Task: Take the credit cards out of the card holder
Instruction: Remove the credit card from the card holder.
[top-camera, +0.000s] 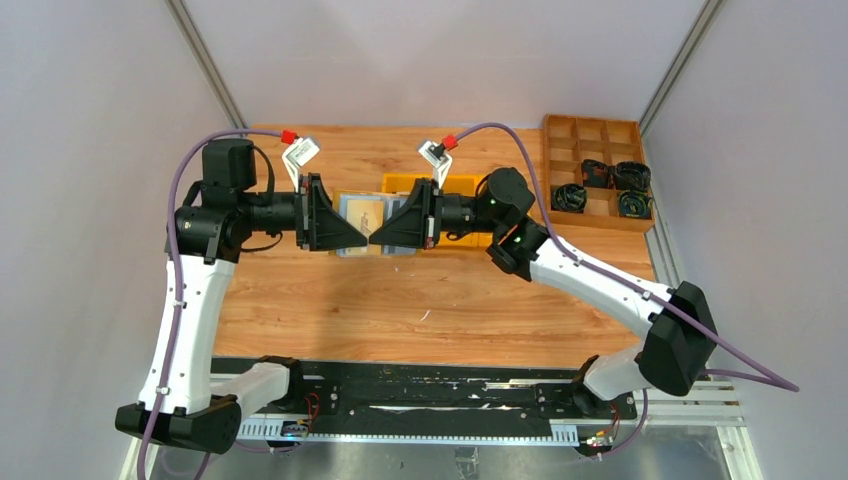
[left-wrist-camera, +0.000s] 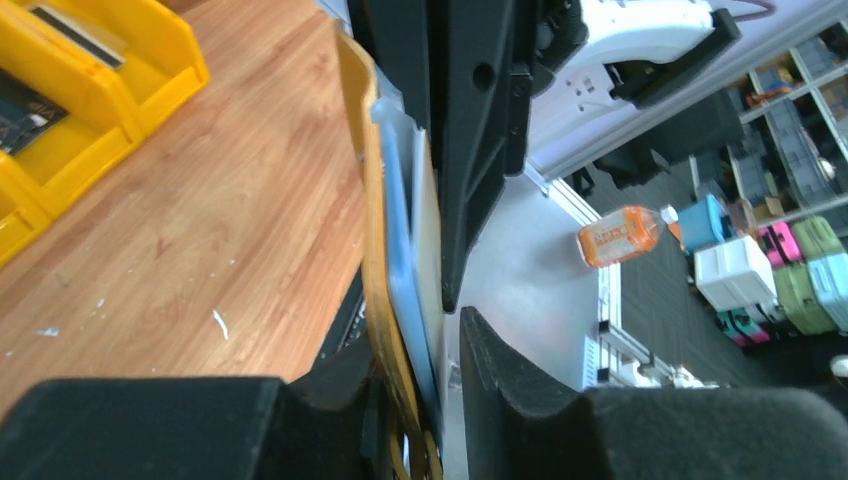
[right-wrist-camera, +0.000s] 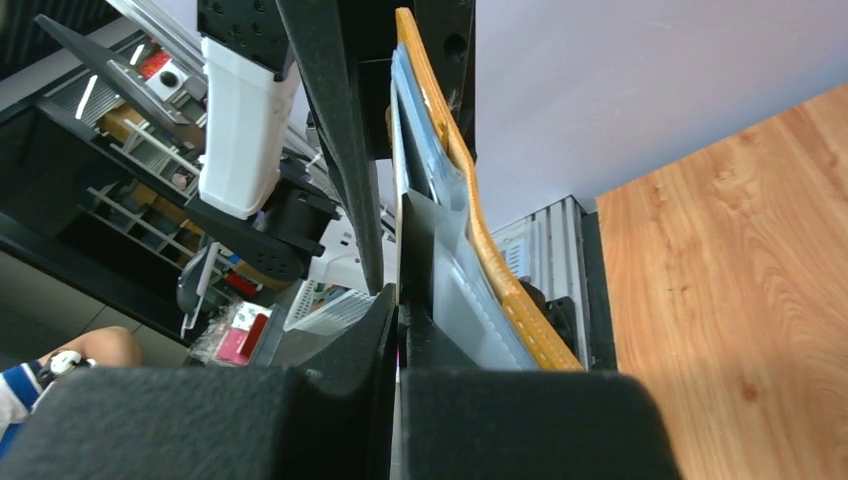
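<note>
Top view: left end effector (top-camera: 361, 240) and right end effector (top-camera: 375, 240) meet tip to tip above the middle of the desk (top-camera: 400, 300). The card holder (top-camera: 362, 213) is held up off the wood between them, with a yellow bin (top-camera: 400, 183) just behind and a wooden tray (top-camera: 590, 130) at the far right. Left wrist view: the holder's yellow cover (left-wrist-camera: 375, 250) stands on edge between the left fingers (left-wrist-camera: 500, 390), with the credit cards (left-wrist-camera: 405, 270) stacked against its inner side. The left jaws are apart, with a thin gap between the cards and the right-hand finger. One finger (left-wrist-camera: 470, 150) of the right end effector comes down beside the cards. Right wrist view: the right end effector (right-wrist-camera: 398, 310) has its jaws pressed together. The grey cards (right-wrist-camera: 450, 270) and yellow cover (right-wrist-camera: 480, 230) rise just beside the seam. Can't tell whether a card edge is pinched in it.
</note>
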